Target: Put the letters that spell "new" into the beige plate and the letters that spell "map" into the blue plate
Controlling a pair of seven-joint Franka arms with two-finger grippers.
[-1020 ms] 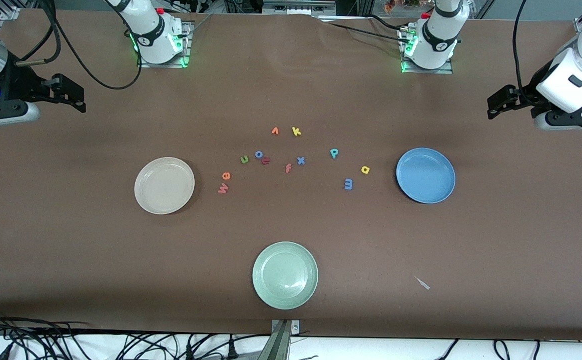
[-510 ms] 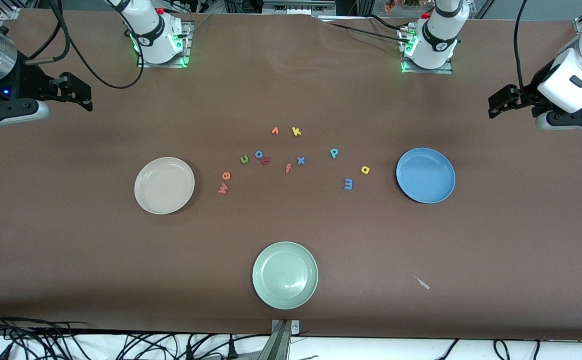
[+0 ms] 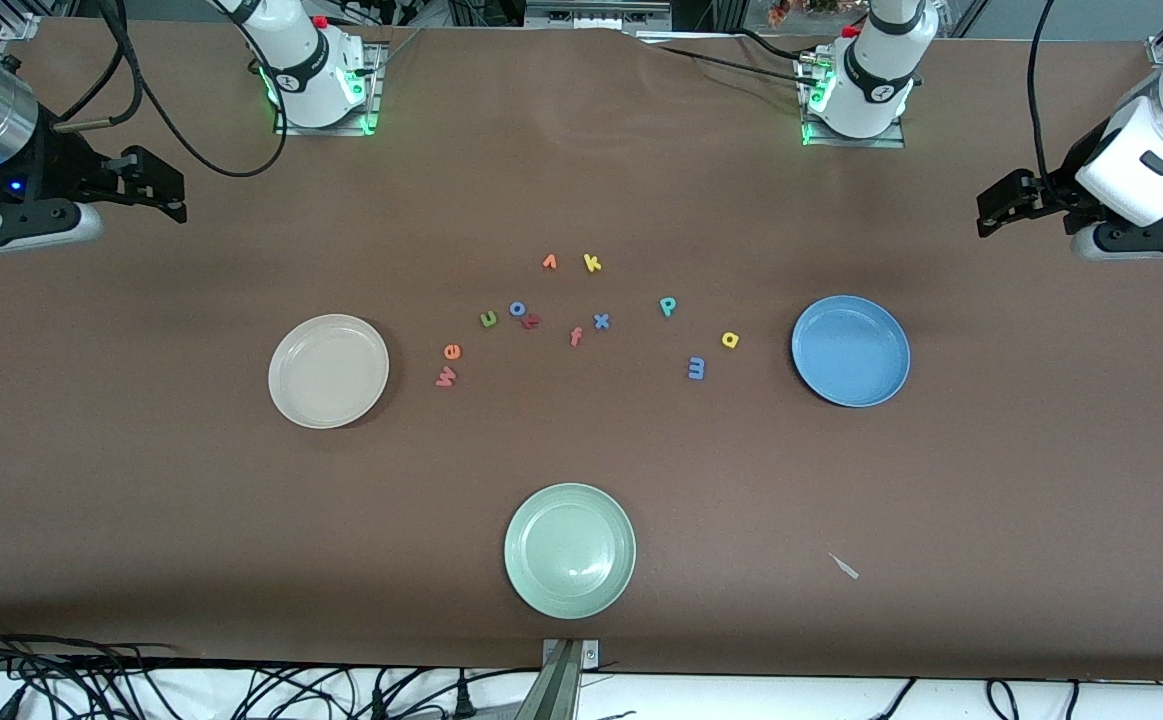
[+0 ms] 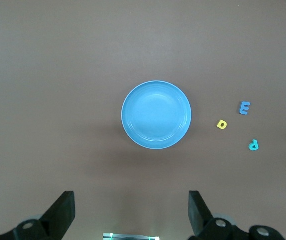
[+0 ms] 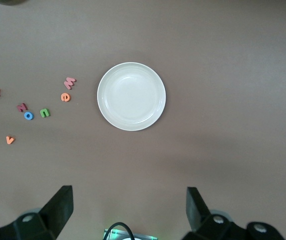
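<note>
Letters that spell "new" point(image 3: 463, 350) loose mid-surface beside beige plate point(image 3: 328, 371); letters that spell "map" point(image 3: 698, 338) beside blue plate point(image 3: 850, 350). Pale green plate point(image 3: 569, 550) in front view only. Left gripper point(image 4: 130, 212), right gripper point(image 5: 128, 210): fingers released, over surface ends.

a robotics lab: two white robot arm bases point(image 3: 316, 75) with green status lights are bolted along one edge of a desk covered in plain brown paper point(image 3: 581, 450). loose black cables point(image 3: 91, 680) trail along the desk's edge, and aluminium frame rails point(image 3: 26, 20) stand at its corner.
</note>
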